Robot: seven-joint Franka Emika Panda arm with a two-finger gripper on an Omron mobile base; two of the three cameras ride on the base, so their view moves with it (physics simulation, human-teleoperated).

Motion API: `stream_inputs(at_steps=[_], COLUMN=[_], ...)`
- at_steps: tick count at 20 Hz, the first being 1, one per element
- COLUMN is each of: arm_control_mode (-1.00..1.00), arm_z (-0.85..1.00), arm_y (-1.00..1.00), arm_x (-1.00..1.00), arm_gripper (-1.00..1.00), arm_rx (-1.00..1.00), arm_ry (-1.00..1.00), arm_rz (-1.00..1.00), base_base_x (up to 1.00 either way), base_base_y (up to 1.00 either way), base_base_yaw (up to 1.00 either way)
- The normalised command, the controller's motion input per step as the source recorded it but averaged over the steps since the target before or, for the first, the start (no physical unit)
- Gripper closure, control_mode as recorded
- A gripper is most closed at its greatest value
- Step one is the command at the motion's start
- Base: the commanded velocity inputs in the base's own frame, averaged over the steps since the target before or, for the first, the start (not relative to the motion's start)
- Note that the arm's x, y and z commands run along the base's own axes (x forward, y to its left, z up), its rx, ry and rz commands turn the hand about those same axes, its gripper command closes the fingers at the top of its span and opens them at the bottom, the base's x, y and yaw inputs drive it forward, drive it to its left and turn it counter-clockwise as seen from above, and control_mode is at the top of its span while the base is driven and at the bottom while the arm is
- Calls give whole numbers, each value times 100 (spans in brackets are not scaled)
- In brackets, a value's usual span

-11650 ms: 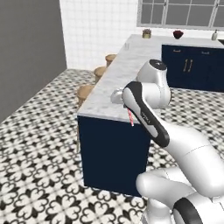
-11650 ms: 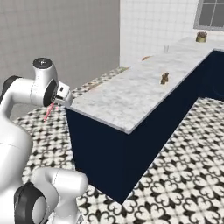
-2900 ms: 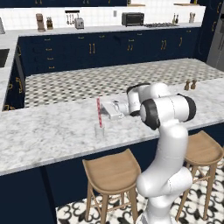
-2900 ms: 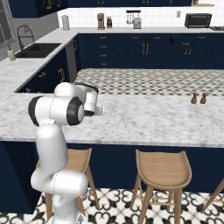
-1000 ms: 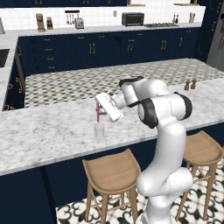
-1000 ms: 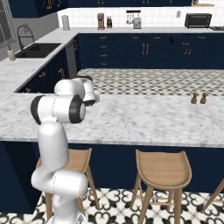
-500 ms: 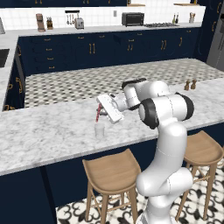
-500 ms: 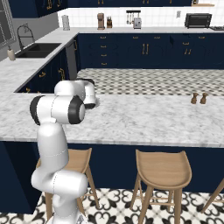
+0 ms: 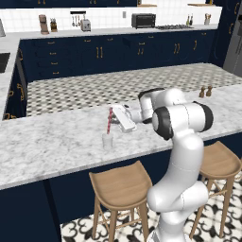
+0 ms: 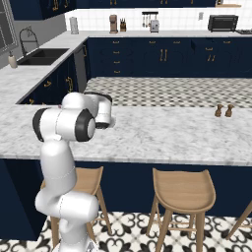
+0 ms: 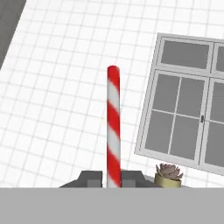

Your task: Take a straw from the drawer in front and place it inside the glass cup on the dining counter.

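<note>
Right now the red-and-white striped straw (image 9: 109,121) stands nearly upright, its thin rigid length pinched by the closed gripper (image 9: 115,119), its lower end directly above the small clear glass cup (image 9: 108,141) on the veined marble dining counter (image 9: 52,142); what remains is probably a straight descent.

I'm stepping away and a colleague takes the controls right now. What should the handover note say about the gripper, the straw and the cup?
Gripper: shut on the straw, held near its middle.
Straw: roughly upright, its lower end at the mouth of the glass cup; how far in it sits is unclear.
Glass cup: upright on the dining counter, above a wooden stool.
Done: straw fetched and brought to the cup.
Left: lower the straw in if needed, open the gripper, withdraw.
</note>
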Motion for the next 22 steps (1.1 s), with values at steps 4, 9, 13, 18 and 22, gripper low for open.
stream_inputs(at_steps=[4,9,13,18,22], arm_control_mode=[-100,-100,-100,-100,-100], arm_z=[0,0,0,-5,-10], arm_y=[-2,-10,0,0,0], arm_x=[-13,-10,0,0,0], arm_gripper=[100,100,100,100,100], arm_rx=[0,-3,-5,-4,-3], arm_ry=[6,0,0,1,1], arm_rz=[-5,-4,-1,0,0], base_base_x=[0,0,0,0,0], base_base_y=[0,0,0,0,0], base_base_yaw=[0,0,0,0,0])
